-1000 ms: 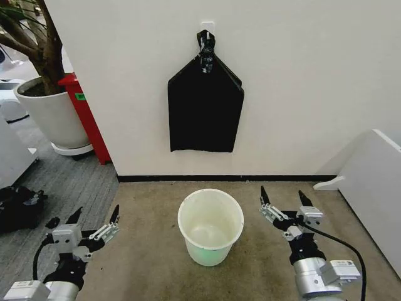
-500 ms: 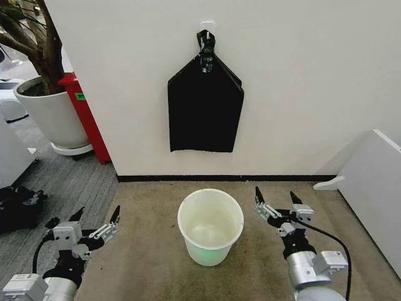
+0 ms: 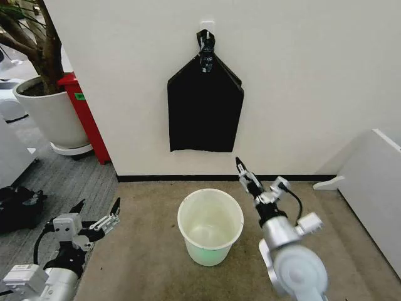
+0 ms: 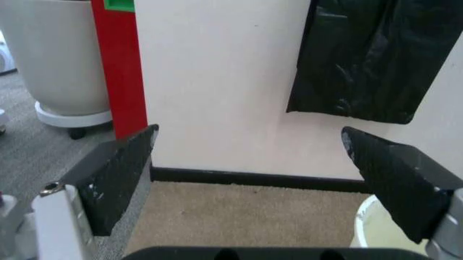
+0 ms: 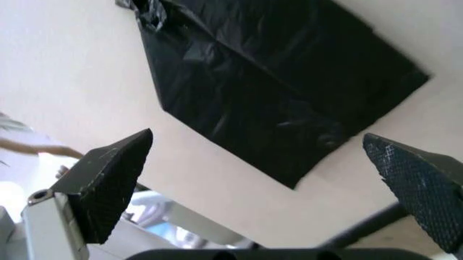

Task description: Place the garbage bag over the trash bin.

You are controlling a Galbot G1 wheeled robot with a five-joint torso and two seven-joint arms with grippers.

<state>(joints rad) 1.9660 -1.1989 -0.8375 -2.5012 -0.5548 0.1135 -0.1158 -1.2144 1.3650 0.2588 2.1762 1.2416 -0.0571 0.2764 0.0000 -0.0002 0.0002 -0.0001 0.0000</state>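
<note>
On the beige carpet at the foot of the white wall (image 3: 313,75), the small round creamy-white plastic trash bin (image 3: 210,226) stood upright, rim up, its base tinged pale green. The right arm was raised and reaching forward toward the wall, its right gripper (image 3: 260,181) just right of the bin's rim and angled up toward the black bag hanging above. Its black pointed fingers (image 5: 112,181) stood wide apart and held nothing; in the right wrist view the bag's lower edge sat between them, farther off, untouched. That bag, a flat, house-shaped black plastic garbage bag (image 3: 205,106) with a knotted top, hung from a white hook (image 3: 207,27) on the wall, directly above the bin and well apart from it. Its film looked glossy and lightly creased in the wrist views. The left arm sat at the robot's left, forearm level, with the left gripper (image 3: 98,214) held in the air, left of the bin and well clear of it. Its fingers (image 4: 116,176) were likewise spread wide, empty, pointing at the black baseboard (image 4: 253,179); the bin's rim showed just beside one fingertip in the left wrist view. At far left stood a large white plant pot (image 3: 53,116) beside a red upright panel (image 3: 88,119).
</note>
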